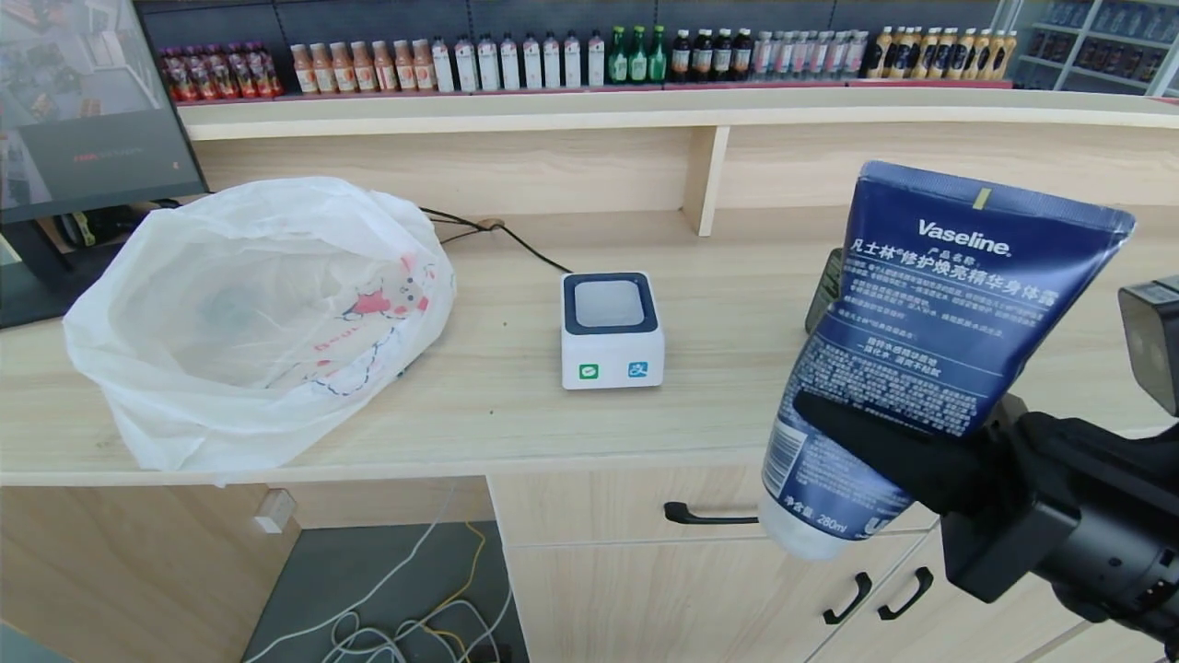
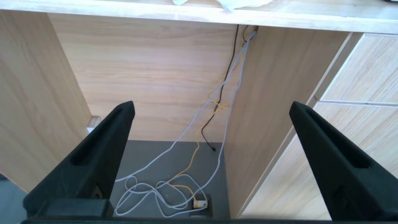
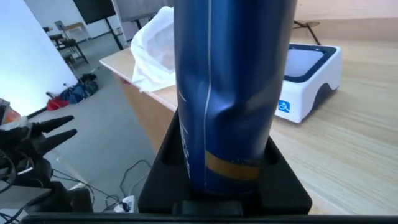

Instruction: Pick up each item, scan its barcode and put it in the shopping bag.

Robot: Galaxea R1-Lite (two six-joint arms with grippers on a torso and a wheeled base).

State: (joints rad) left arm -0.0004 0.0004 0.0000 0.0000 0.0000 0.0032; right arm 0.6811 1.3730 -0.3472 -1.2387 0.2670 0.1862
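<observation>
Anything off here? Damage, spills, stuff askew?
Only the blue tube: its wall is creased inward where the jaws of the right gripper squeeze it. It sits tilted, cap down. No spill; scanner and shopping bag look normal.

Counter point(image 1: 516, 405): light wood grain, long and flat, backed by a raised ledge point(image 1: 645, 115) on an upright divider.
Left part: a white, translucent shopping bag point(image 1: 258, 322) is seen resting directly on the top, mouth open and upward, with a red and blue print on its side; its lower edge reaches the front rim.
Middle: a small white scanner point(image 1: 612, 329) with a dark-framed window on top is set apart from the bag.
Behind: a thin black cable point(image 1: 502, 235) is laid across the top from the scanner toward the back wall.
Right part: a dark flat item point(image 1: 822, 290) is noted lying on the top, mostly hidden.
</observation>
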